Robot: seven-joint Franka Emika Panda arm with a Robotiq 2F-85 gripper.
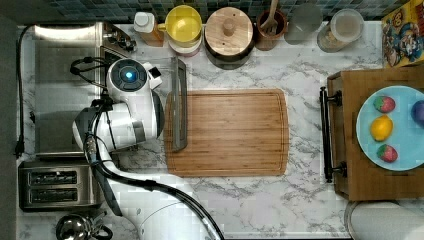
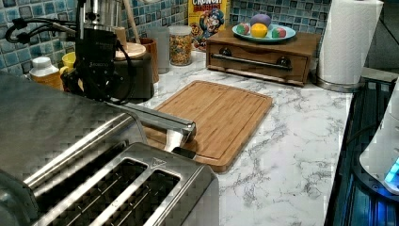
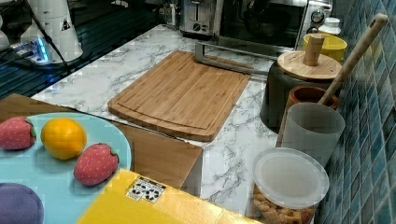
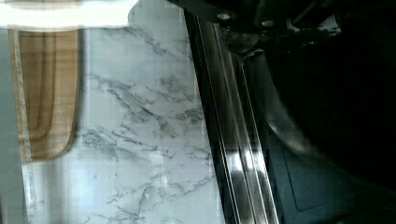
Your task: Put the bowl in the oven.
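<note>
Arm: white, bent over the oven (image 1: 60, 90) at the top view's left, with the wrist above the open front.
Gripper (image 2: 96, 66): black body pointing down just beyond the oven's steel top in the left view, lower part hidden behind that top; open or closed, cannot tell.
Bowl (image 4: 327, 102): dark and round, with a curved rim, right under the wrist camera and just past the steel strips of the oven's front; seen in the right view as a dark shape inside the oven cavity; held or resting, cannot tell.
Oven door (image 1: 179, 105): swung down flat, bar handle lying over the left edge of the cutting board (image 1: 230, 132) in the top view.
Cutting board: wooden, bare, in the middle of the marble counter (image 1: 300, 200).
Toaster (image 1: 55, 187): two-slot, steel, just beside the oven on the near side in the top view.
Far row along the tiled wall: yellow mug (image 1: 183, 22), then a dark pot under a round wooden lid (image 1: 229, 30), then a brown crock with a wooden spoon.
Right side of the top view: blue plate (image 1: 395, 127) with toy fruit on a wooden box.
Paper towel roll (image 2: 348, 42): upright at the left view's far right.
</note>
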